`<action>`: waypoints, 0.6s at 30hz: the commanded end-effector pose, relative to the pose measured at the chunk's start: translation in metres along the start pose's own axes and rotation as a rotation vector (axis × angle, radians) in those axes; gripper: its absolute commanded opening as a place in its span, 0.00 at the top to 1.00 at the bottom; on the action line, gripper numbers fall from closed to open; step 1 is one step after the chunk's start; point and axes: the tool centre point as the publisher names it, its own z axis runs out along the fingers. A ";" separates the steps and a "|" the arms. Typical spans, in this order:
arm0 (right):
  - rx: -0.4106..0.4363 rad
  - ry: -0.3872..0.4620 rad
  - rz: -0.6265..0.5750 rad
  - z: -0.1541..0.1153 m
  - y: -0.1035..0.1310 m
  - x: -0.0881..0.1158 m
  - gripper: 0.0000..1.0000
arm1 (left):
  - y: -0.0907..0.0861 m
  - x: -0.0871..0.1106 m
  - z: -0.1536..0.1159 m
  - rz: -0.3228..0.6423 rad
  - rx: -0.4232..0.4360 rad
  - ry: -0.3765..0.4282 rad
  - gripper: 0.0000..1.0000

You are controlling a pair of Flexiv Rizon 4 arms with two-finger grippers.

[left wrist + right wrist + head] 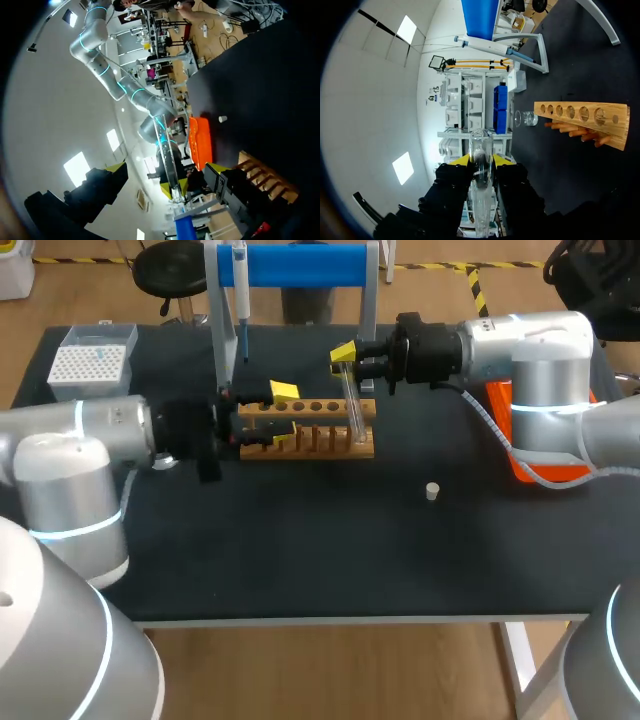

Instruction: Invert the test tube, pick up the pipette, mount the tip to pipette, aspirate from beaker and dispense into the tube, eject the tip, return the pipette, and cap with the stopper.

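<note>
There is one test tube (352, 405), pinched upright by the right tool (348, 360) over the right end of the single wooden rack (320, 445). I can't tell whether its foot sits in a hole. The left tool (284, 415) is spread wide at the rack's left end, gripping nothing. One white stopper (432, 491) lies on the dark surface (300, 550), well apart from the rack. One pipette (241, 285) hangs on the blue stand (300, 265), and one tip box (88, 368) sits at the far left corner. Only the right wrist view fully shows the one beaker (526, 119), just past the rack's end.
</note>
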 end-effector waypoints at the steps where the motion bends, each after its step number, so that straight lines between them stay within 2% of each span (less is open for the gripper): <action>1: 0.000 -0.003 0.000 0.000 -0.001 0.001 1.00 | 0.012 0.004 0.023 -0.027 0.056 -0.006 0.00; 18: 0.000 -0.003 0.000 0.000 -0.001 0.001 1.00 | 0.000 0.000 0.059 -0.138 0.081 0.030 0.00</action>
